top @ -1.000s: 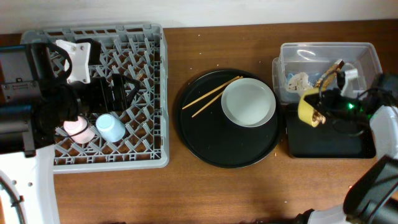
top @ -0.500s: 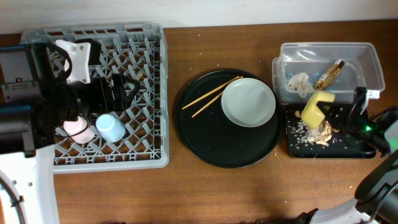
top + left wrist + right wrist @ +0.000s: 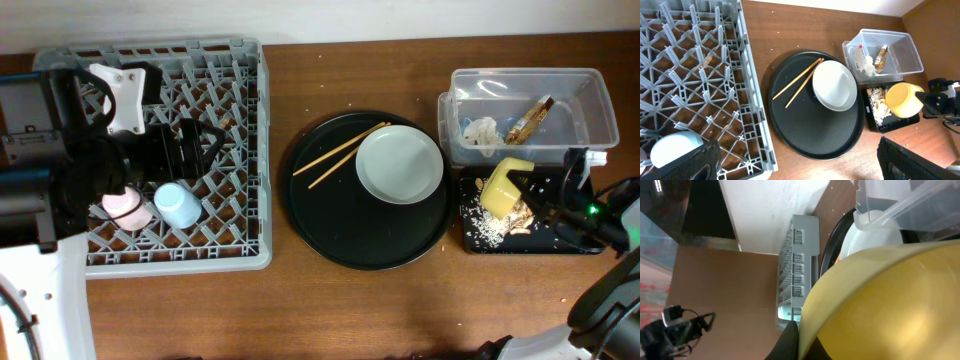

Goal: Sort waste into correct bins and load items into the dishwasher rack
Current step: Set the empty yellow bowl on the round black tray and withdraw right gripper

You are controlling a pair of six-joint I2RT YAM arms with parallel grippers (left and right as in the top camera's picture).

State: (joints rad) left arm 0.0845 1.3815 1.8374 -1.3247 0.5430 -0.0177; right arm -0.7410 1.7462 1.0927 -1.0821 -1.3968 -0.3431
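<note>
Over the shallow black tray (image 3: pixel 530 243) at the right edge of the worktop (image 3: pixel 330 310), the right gripper (image 3: pixel 535 198) holds the yellow bowl (image 3: pixel 503 187) tipped on its side, jaws clamped on the rim. The lower right part of the right wrist view is filled by the bowl's yellow wall, with one dark finger (image 3: pixel 790 340) against its edge. Brownish food scraps with white crumbs (image 3: pixel 492 228) lie scattered on the tray below the bowl. Just behind this tray sits the clear tub (image 3: pixel 600 100), with a crumpled white tissue (image 3: pixel 481 131) and a gold-brown wrapper (image 3: pixel 530 120) side by side in it.

At mid-worktop a large round black tray (image 3: pixel 340 225) carries a pale plate (image 3: pixel 400 163) on its right half. A pair of wooden chopsticks (image 3: pixel 340 155) lies slantwise to the plate's left, their far ends close to the plate's rim.

At the left stands the grey dishwasher rack (image 3: pixel 240 120). A pink cup (image 3: pixel 128 207) and a light-blue cup (image 3: pixel 180 205) sit next to each other among the pegs near its front edge. The left gripper (image 3: pixel 799 155) hangs above the rack near the cups. Its wrist view shows the jaws spread wide with nothing between them.
</note>
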